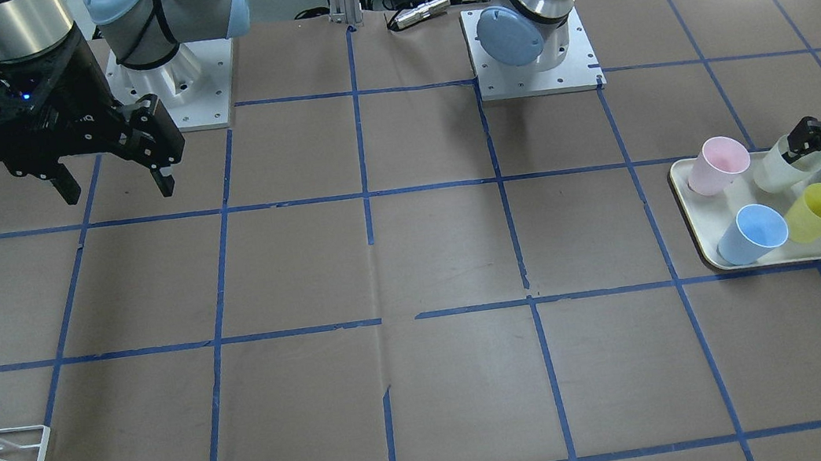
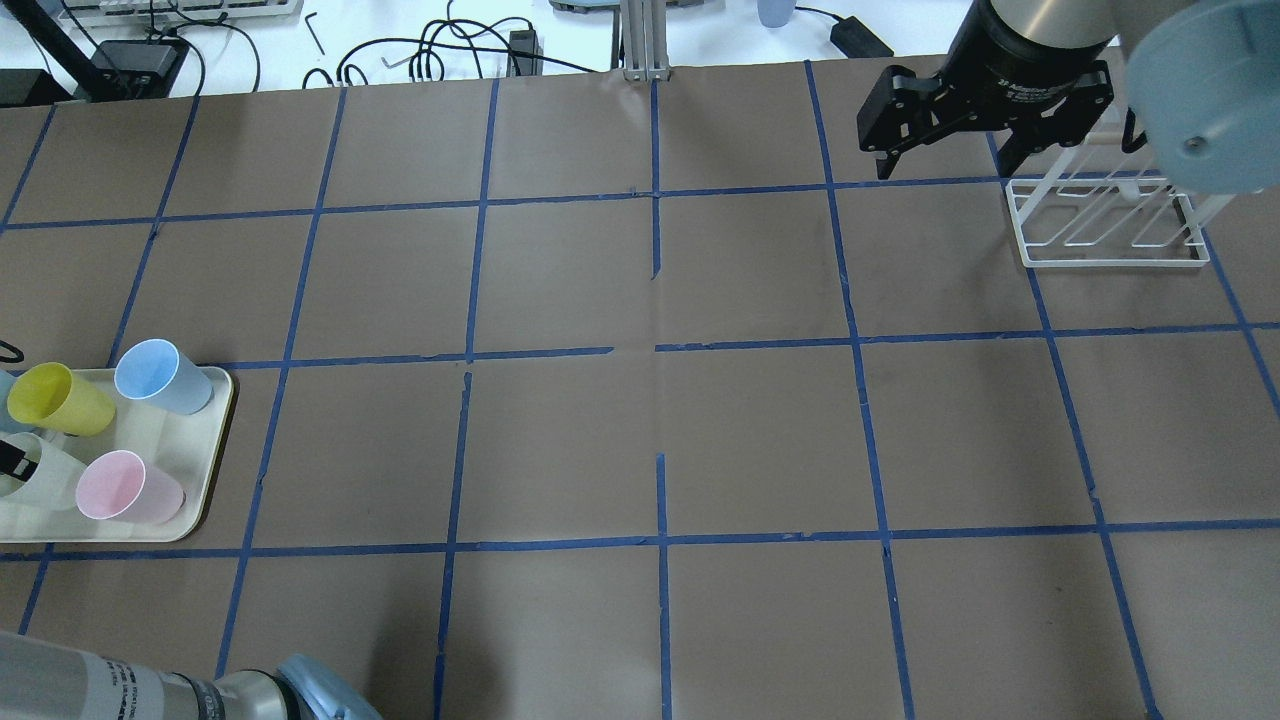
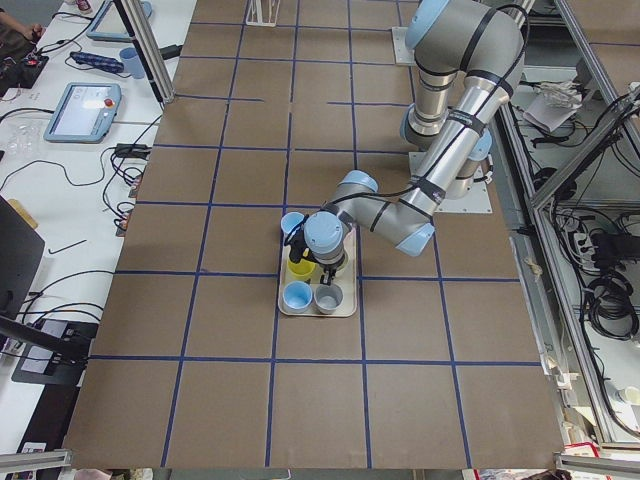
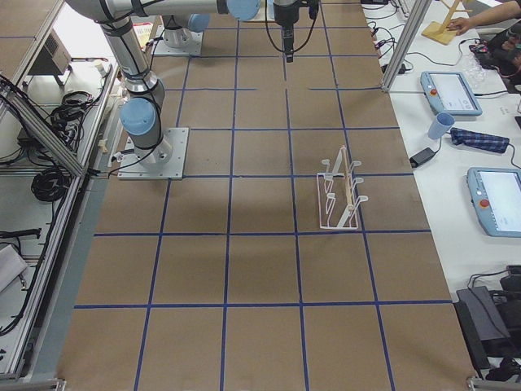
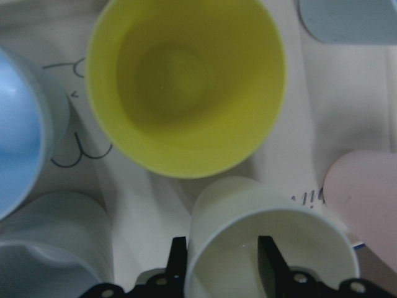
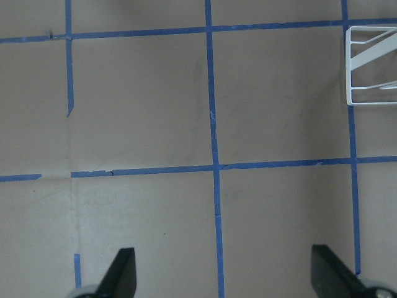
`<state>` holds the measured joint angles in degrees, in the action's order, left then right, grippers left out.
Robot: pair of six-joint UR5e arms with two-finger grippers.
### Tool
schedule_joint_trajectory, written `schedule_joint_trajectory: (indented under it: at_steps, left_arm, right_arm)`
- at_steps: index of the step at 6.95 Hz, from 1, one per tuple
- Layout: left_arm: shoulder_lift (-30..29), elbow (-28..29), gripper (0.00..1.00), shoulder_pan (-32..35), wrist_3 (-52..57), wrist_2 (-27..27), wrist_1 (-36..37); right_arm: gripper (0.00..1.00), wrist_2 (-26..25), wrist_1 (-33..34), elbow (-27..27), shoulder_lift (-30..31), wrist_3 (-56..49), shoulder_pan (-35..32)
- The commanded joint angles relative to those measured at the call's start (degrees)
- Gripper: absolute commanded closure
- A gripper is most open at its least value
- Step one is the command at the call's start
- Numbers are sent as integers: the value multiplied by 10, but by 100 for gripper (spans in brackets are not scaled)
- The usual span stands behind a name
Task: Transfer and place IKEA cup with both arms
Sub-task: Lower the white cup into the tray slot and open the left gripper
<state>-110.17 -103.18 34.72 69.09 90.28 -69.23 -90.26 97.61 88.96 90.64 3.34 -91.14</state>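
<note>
Left gripper point(image 5: 217, 261) sits at the IKEA cup point(image 5: 270, 245): one finger inside the rim, one outside, so it straddles the cup wall. Fingers are about half open around the wall, not pinching it. A rim pinch makes sense here, neighbours crowd the cup and leave no room for a side grasp. The cup stands upright on the cream tray point(image 1: 699, 224), at the table end on the robot's left, between the pink cup point(image 1: 717, 165) and the yellow cup point(image 1: 818, 211), with blue cups point(image 1: 752, 233) nearby. It does not look lifted yet. Right gripper point(image 2: 945, 160) hangs spread wide and empty above the table, near the white wire rack point(image 2: 1105, 225), probably waiting for the handover and likely placement there.
</note>
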Motion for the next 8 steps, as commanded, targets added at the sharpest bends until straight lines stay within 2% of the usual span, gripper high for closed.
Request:
schedule_joint_trajectory:
  at_steps: [1,3,4,5,6,8]
  left_arm:
    - [0,0,45,0,0,0,0]
    - [1,4,44,1,-1,4,1]
    - [8,12,39,1,-1,4,-7]
    - [21,13,25,2,-1,3,-8]
    - [25,18,15,3,-1,0,-10]
    - [43,27,13,6,-3,2,-23]
  right_arm:
    - [0,-1,0,0,0,0,0]
    - [0,-1,-1,0,0,-1,0]
    - [0,-1,-1,0,0,-1,0]
    - [0,-1,0,0,0,-1,0]
    - [0,-1,0,0,0,-1,0]
    - [0,-1,0,-1,0,-1,3]
